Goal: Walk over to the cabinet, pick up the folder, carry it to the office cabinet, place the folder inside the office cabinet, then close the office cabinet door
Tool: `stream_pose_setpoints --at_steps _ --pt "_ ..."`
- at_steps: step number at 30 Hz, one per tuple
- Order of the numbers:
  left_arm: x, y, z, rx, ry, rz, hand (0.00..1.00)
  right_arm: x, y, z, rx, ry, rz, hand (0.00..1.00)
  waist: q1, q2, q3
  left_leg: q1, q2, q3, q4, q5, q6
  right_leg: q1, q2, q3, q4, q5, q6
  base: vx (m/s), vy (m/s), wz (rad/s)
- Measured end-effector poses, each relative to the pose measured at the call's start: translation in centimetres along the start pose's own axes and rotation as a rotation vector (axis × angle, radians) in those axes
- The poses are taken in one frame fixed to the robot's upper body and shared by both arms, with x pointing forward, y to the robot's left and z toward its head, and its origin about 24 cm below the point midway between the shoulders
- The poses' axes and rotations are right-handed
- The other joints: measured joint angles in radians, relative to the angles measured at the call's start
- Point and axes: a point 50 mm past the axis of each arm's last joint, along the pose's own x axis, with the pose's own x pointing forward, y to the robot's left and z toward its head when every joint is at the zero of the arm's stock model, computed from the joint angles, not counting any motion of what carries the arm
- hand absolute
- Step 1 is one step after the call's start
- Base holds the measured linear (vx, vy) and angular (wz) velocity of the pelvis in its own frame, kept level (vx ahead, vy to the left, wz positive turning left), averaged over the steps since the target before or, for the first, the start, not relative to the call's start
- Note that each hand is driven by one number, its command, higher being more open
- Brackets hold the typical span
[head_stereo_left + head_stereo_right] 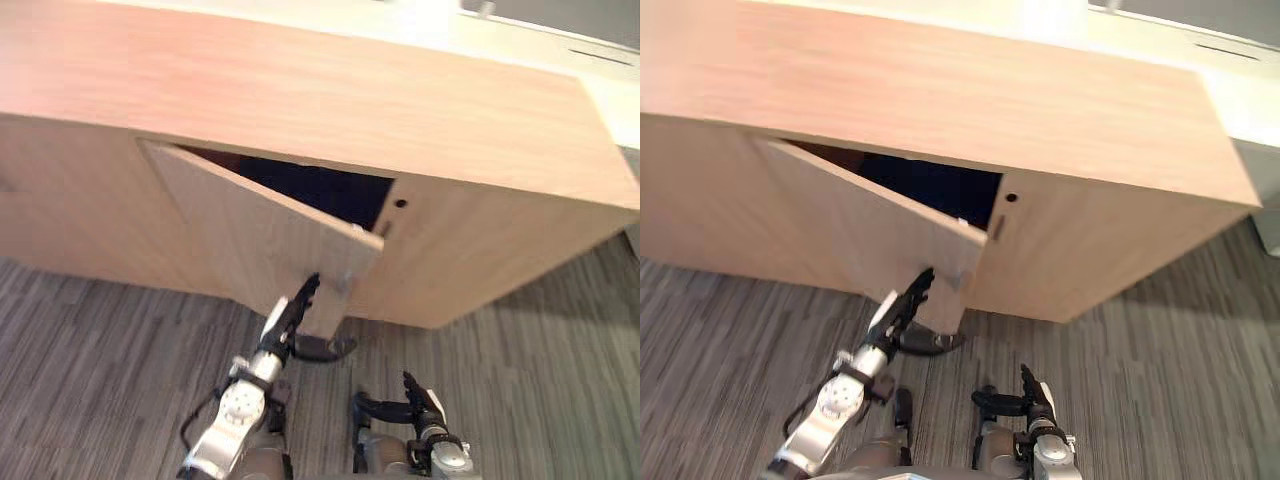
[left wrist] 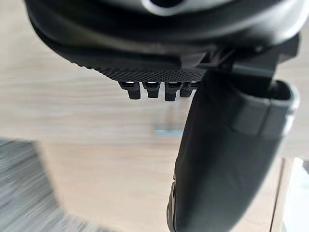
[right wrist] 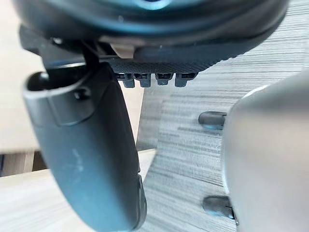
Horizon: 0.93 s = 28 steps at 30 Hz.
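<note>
The low wooden office cabinet [image 1: 330, 95] stands before me with its door [image 1: 250, 235] swung partly out, hinged on the left. The gap behind the door is dark and I cannot make out what lies inside. My left hand [image 1: 290, 315] reaches up with straight fingers that touch the door's outer face near its lower free corner. In the left wrist view the fingers [image 2: 152, 89] lie flat toward the wood of the door [image 2: 82, 101]. My right hand [image 1: 415, 400] hangs low over the carpet, open and holding nothing.
Grey striped carpet [image 1: 90, 380] covers the floor in front of the cabinet. A fixed panel [image 1: 470, 250] with a small round hole [image 1: 400, 203] stands right of the opening. A white surface [image 1: 600, 70] lies behind the cabinet at the far right.
</note>
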Motion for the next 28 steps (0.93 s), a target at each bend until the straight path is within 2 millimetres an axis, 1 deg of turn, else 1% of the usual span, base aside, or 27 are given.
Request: stream_pose_setpoints --at_steps 1,2,5,7,9,10,12,14,15,16,18,19,20,21,22,24,25,26,27,28 --pt "0.8 1.4 0.2 0.023 -0.003 0.051 1.0 -0.2 -0.4 -0.5 0.004 0.013 -0.013 1.0 -0.008 0.006 -0.003 0.005 0.003 0.004 0.0 -0.002 0.0 0.004 0.006 0.007 -0.006 0.0 0.0 0.06 -0.015 -0.33" --pt "1.1 2.2 0.3 0.033 -0.003 0.08 1.0 -0.3 -0.6 -0.6 0.019 0.018 -0.018 1.0 -0.01 0.008 -0.005 0.006 0.005 0.007 0.0 -0.004 -0.001 0.005 0.009 0.011 -0.01 0.0 0.0 0.1 -0.02 -0.17" --pt "2.6 6.6 0.3 0.116 0.027 0.218 1.0 -0.4 -1.5 -0.9 0.017 0.027 -0.04 1.0 -0.026 0.013 -0.007 0.022 0.011 0.012 0.0 -0.008 -0.004 0.038 0.023 0.014 -0.043 0.012 -0.012 0.1 -0.011 -0.04" --pt "2.5 7.7 0.2 0.14 0.044 0.249 1.0 -0.4 -1.8 -1.1 0.014 0.037 -0.045 1.0 -0.027 0.013 -0.007 0.039 0.011 0.016 0.0 -0.017 -0.006 0.053 0.022 0.018 -0.048 0.028 -0.017 0.11 -0.017 -0.03" --pt "2.4 8.0 0.1 0.143 0.05 0.258 1.0 -0.6 -2.2 -1.4 0.023 0.048 -0.057 1.0 -0.024 0.014 -0.008 0.051 0.01 0.024 0.0 -0.025 -0.011 0.059 0.019 0.021 -0.048 0.051 -0.02 0.17 -0.032 0.0" --pt "2.4 7.9 0.0 0.141 0.052 0.258 1.0 -0.6 -2.2 -1.6 0.025 0.052 -0.06 1.0 -0.024 0.014 -0.008 0.056 0.007 0.024 0.0 -0.03 -0.012 0.065 0.016 0.02 -0.048 0.073 -0.021 0.18 -0.029 0.06" --pt "1.9 7.8 -0.5 0.134 0.069 0.258 1.0 -0.6 -2.3 -1.6 0.029 0.056 -0.06 1.0 -0.023 0.015 -0.008 0.067 0.002 0.024 0.001 -0.041 -0.014 0.072 0.015 0.02 -0.047 0.106 -0.025 0.15 -0.019 -0.02" --pt "0.9 7.0 -1.5 0.102 0.102 0.252 1.0 -0.5 -2.4 -1.7 0.038 0.065 -0.068 1.0 -0.022 0.026 -0.011 0.081 0.008 0.022 0.005 -0.045 -0.01 0.087 0.021 0.021 -0.054 0.116 -0.021 0.17 -0.028 -0.1" --pt "-0.2 5.9 -2.6 0.053 0.137 0.24 1.0 -0.5 -2.6 -1.7 0.045 0.067 -0.077 1.0 -0.022 0.036 -0.016 0.087 0.012 0.022 0.006 -0.052 -0.008 0.094 0.025 0.021 -0.057 0.114 -0.02 0.16 -0.031 -0.11" --pt "-1.3 4.9 -3.4 0.004 0.166 0.217 1.0 -0.5 -2.8 -1.5 0.054 0.064 -0.085 1.0 -0.022 0.04 -0.015 0.094 0.014 0.022 0.006 -0.056 -0.007 0.098 0.027 0.022 -0.057 0.113 -0.019 0.15 -0.03 -0.11" --pt "-2.6 3.7 -4.6 -0.046 0.213 0.194 1.0 -0.4 -3.0 -1.4 0.065 0.058 -0.095 1.0 -0.022 0.04 -0.015 0.101 0.014 0.022 0.006 -0.056 -0.007 0.103 0.027 0.022 -0.057 0.113 -0.019 0.09 -0.017 -0.1" --pt "-3.9 2.9 -5.7 -0.085 0.261 0.179 1.0 -0.4 -3.2 -1.2 0.074 0.052 -0.107 1.0 -0.02 0.041 -0.015 0.108 0.014 0.022 0.006 -0.061 -0.007 0.108 0.027 0.022 -0.057 0.113 -0.018 0.07 -0.01 -0.07" --pt "-4.6 2.6 -6.2 -0.098 0.284 0.171 1.0 -0.4 -3.3 -1.2 0.08 0.051 -0.114 1.0 -0.019 0.041 -0.015 0.111 0.014 0.022 0.006 -0.063 -0.006 0.11 0.027 0.022 -0.057 0.112 -0.017 0.03 -0.001 -0.04" --pt "-5.9 2.0 -7.2 -0.117 0.335 0.155 1.0 -0.5 -3.6 -1.2 0.094 0.05 -0.129 1.0 -0.015 0.041 -0.015 0.116 0.014 0.022 0.006 -0.067 -0.004 0.116 0.027 0.021 -0.057 0.112 -0.017 0.0 0.0 0.0" --pt "-7.1 1.7 -8.3 -0.131 0.391 0.14 1.0 -0.5 -4.0 -1.3 0.106 0.051 -0.144 1.0 -0.005 0.042 -0.016 0.122 0.013 0.022 0.006 -0.074 -0.003 0.12 0.026 0.022 -0.057 0.109 -0.015 0.0 0.0 0.0" --pt "-8.8 1.4 -10.1 -0.149 0.484 0.14 1.0 -0.6 -4.3 -1.4 0.119 0.052 -0.16 1.0 0.005 0.043 -0.016 0.128 0.011 0.022 0.006 -0.077 -0.005 0.125 0.022 0.023 -0.057 0.103 -0.013 -0.06 0.009 0.0" --pt "-10.8 1.4 -12.0 -0.164 0.599 0.164 1.0 -0.6 -4.5 -1.4 0.123 0.05 -0.168 1.0 0.006 0.048 -0.019 0.133 0.009 0.02 0.006 -0.083 -0.009 0.127 0.019 0.022 -0.049 0.092 -0.011 -0.09 0.001 0.04" --pt "-11.6 1.4 -12.7 -0.167 0.646 0.174 1.0 -0.7 -4.6 -1.4 0.126 0.05 -0.172 1.0 0.006 0.05 -0.021 0.135 0.008 0.019 0.006 -0.083 -0.009 0.127 0.018 0.021 -0.043 0.084 -0.005 -0.09 0.002 0.05" --pt "-13.3 1.4 -14.0 -0.178 0.736 0.193 1.0 -0.8 -4.8 -1.6 0.131 0.053 -0.18 1.0 0.007 0.056 -0.026 0.138 0.005 0.017 0.005 -0.083 -0.009 0.127 0.018 0.02 -0.038 0.072 -0.012 -0.08 0.004 0.06" --pt "-14.9 1.3 -15.0 -0.178 0.809 0.204 1.0 -1.0 -5.0 -1.9 0.131 0.059 -0.191 1.0 0.007 0.06 -0.032 0.138 0.005 0.012 0.001 -0.083 -0.01 0.129 0.017 0.017 -0.037 0.07 -0.01 -0.05 0.002 0.05"
